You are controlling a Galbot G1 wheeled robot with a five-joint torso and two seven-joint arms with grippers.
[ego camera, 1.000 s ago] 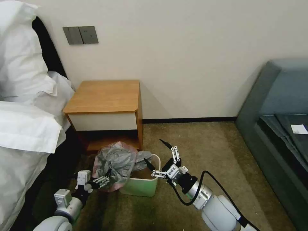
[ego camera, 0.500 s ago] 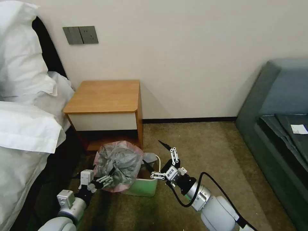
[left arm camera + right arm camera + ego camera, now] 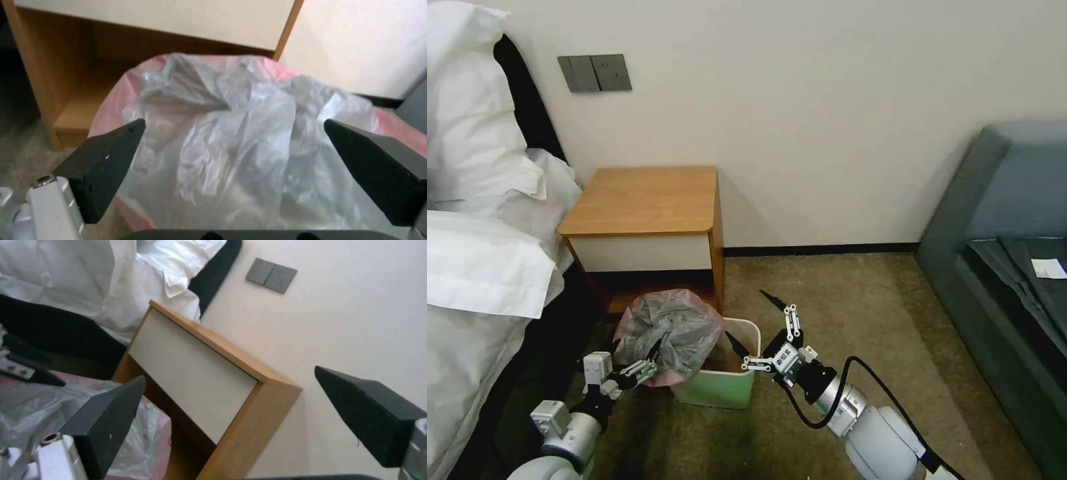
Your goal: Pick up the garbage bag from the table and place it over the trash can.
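Fitting step in hand. The bag (image 3: 670, 333) sits bunched over the bin's (image 3: 720, 393) left end, off the surface (image 3: 640, 200). Left end effector (image 3: 644, 363) is spread at the bag; right end effector (image 3: 757, 320) is spread over the bin's right rim. Next move, in my judgement: grip the rim band and stretch it across.

It was a bedroom, likely a hotel room: a bed heaped with white pillows (image 3: 474, 153) and white linen stood against a dark headboard (image 3: 527, 100), beside an orange-brown wooden nightstand (image 3: 644, 200). Grey wall switches (image 3: 594, 73), olive carpet (image 3: 854, 307) and a grey-blue upholstered sofa (image 3: 1000, 220) completed it.
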